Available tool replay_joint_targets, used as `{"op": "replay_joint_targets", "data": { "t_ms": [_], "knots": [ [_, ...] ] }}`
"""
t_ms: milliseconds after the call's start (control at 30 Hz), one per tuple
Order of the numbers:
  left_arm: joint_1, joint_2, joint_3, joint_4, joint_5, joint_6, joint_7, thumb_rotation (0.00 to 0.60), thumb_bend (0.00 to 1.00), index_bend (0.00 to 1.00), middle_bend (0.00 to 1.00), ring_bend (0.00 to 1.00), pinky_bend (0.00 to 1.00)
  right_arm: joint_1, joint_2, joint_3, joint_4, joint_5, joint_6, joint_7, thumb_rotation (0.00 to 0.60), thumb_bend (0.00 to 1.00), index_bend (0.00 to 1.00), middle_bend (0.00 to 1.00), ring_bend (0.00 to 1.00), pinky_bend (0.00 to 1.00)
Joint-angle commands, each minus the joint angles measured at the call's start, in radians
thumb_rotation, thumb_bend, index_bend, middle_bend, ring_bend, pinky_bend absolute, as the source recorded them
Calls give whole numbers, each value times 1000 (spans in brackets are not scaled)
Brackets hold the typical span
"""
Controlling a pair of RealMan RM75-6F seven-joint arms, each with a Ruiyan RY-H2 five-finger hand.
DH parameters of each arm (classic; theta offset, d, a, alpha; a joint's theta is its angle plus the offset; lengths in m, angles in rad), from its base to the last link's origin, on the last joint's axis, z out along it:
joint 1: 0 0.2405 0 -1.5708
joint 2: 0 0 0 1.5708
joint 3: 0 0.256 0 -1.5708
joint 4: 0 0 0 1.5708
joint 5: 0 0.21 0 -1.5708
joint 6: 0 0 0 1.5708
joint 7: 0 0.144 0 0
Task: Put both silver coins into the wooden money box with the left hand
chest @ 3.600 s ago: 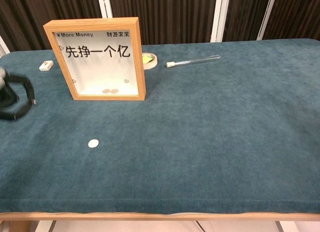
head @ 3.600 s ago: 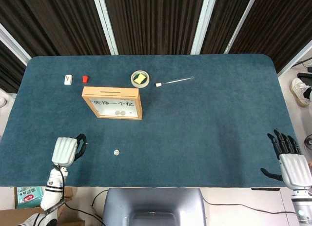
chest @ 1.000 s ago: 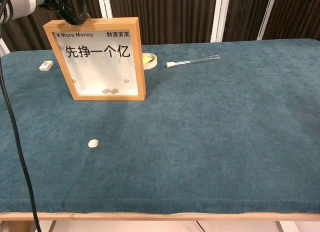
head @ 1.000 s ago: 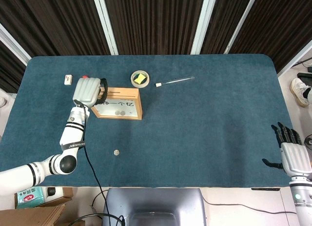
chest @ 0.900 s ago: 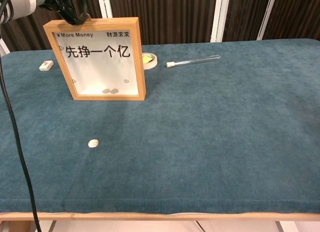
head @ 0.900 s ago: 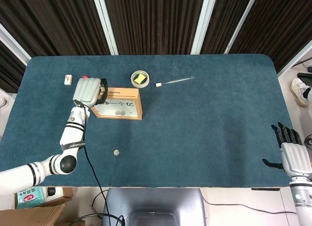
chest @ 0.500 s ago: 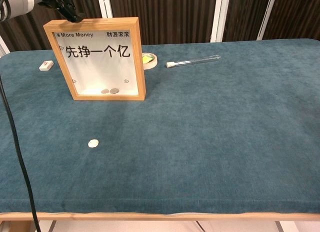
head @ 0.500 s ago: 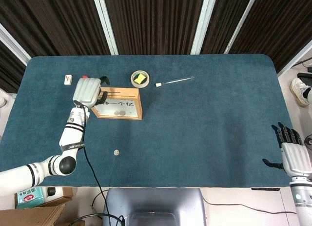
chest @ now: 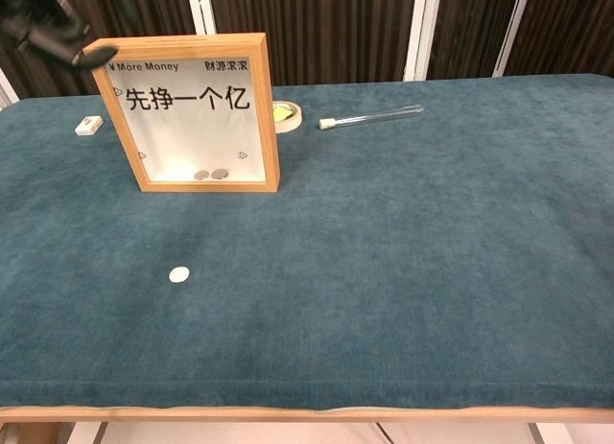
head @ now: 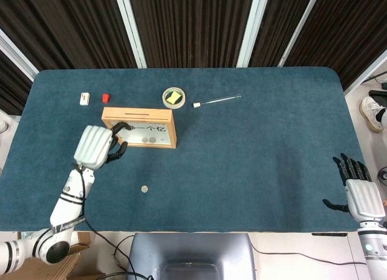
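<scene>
The wooden money box (head: 139, 127) stands upright at the table's back left, its clear front (chest: 192, 113) printed with characters. Two coins (chest: 211, 175) lie inside at its bottom. One silver coin (head: 144, 188) lies on the blue cloth in front of the box, also seen in the chest view (chest: 178, 274). My left hand (head: 97, 147) hovers just left of the box's front corner with its fingers apart and nothing in them; in the chest view it is a blur (chest: 48, 27) at the top left. My right hand (head: 358, 195) hovers open at the table's near right edge.
Behind the box lie a tape roll (head: 174, 97) with a yellow piece in it, a glass test tube (head: 216, 100), a white block (head: 84, 98) and a small red piece (head: 105, 98). The table's front edge (chest: 307, 410) runs close below the loose coin.
My left hand has left the box's top edge and moved down toward the near left, fingers now apart. The loose coin and the right hand have stayed put.
</scene>
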Motion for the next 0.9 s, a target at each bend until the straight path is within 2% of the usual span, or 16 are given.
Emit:
{"op": "replay_joint_targets", "data": {
  "t_ms": [33, 233, 400, 667, 900],
  "knots": [
    [122, -48, 129, 16, 151, 91, -105, 600, 393, 393, 1000, 1000, 1000, -2, -1, -6, -2, -9, 3, -1, 600, 121, 0, 0, 0, 0],
    [191, -179, 203, 160, 189, 70, -166, 600, 399, 398, 1000, 1000, 1000, 6, -15, -21, -5, -29, -9, -36, 600, 121, 0, 0, 0, 0],
    [228, -283, 234, 278, 179, 14, -197, 600, 397, 400, 1000, 1000, 1000, 2, -15, -25, -9, -39, 0, -38, 600, 121, 0, 0, 0, 0],
    [241, -405, 214, 403, 185, -32, -176, 600, 397, 400, 1000, 1000, 1000, -2, -8, -28, -9, -50, 7, -22, 600, 121, 0, 0, 0, 0],
    [237, -499, 168, 497, 186, -43, -113, 600, 396, 400, 1000, 1000, 1000, -2, -7, -30, -8, -56, 7, -18, 600, 121, 0, 0, 0, 0]
  ]
}}
